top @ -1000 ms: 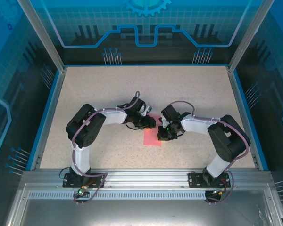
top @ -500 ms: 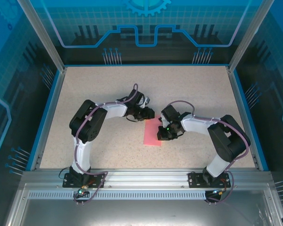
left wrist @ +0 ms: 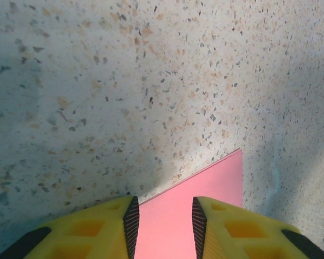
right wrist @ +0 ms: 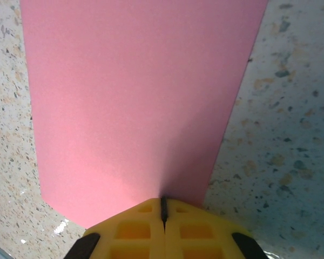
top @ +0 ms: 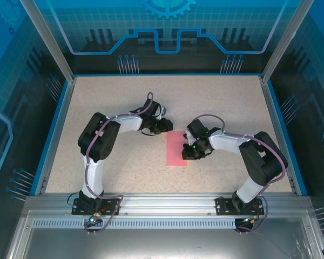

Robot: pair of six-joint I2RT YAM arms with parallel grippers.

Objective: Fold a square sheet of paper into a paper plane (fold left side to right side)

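Right wrist: square sheet of paper point(right wrist: 135, 102) touching closed right pincer point(right wrist: 163, 208)

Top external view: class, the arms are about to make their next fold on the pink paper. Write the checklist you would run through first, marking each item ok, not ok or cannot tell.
1. The thin salmon-pink paper sheet lies flat on the speckled table: ok.
2. The sheet shows as a narrow rectangle, so the left-to-right fold looks made: ok.
3. The folded layers line up edge to edge: cannot tell.
4. The right gripper is shut, its tip at the sheet's edge: ok.
5. Whether the right gripper pinches the sheet or only presses it: cannot tell.
6. The left gripper is open, with a corner of the sheet lying below and ahead, ungripped: ok.
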